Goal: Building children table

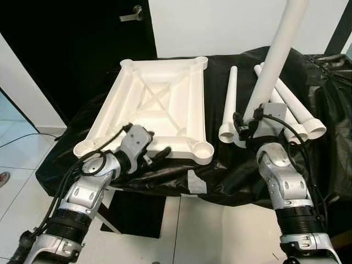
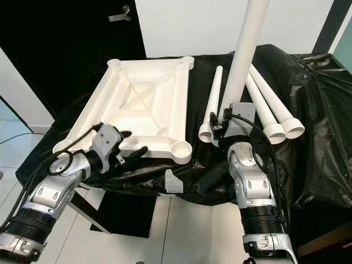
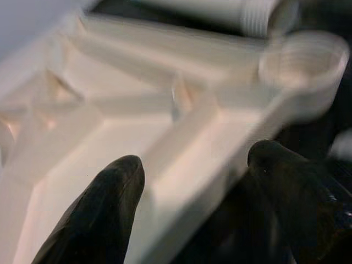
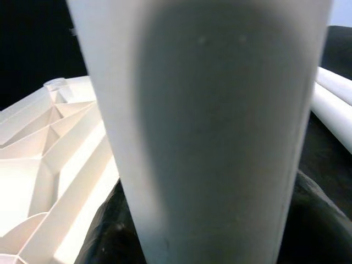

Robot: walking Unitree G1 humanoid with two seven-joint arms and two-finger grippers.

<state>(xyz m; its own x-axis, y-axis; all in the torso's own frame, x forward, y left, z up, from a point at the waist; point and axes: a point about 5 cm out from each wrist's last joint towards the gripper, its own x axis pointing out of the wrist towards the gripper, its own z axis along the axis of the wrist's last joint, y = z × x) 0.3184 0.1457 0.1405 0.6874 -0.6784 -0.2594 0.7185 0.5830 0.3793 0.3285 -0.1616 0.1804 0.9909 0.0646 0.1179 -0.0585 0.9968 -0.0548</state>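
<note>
The white tabletop (image 1: 157,107) is lying underside-up on the black-draped bench (image 1: 231,170). Three white legs (image 1: 297,113) are lying just beside it. The right gripper (image 1: 246,125) is clamping a fourth leg (image 1: 278,52) upright. The left gripper (image 3: 192,181) is straddling the tabletop's near rim, fingers spread.

A white plastic table top (image 1: 159,107) lies upside down on the black-draped tabletop (image 1: 231,170), at the left, its ribbed underside with a diagonal cross facing up. A round threaded socket (image 1: 204,148) sits at each corner. Right of it a white table leg (image 1: 229,104) lies pointing near to far, wide end nearest. Farther right, more legs (image 1: 294,113) lie side by side, angled, open ends near. One leg (image 1: 278,52) stands almost upright, leaning slightly right, its lower end low between the lying legs.
</note>
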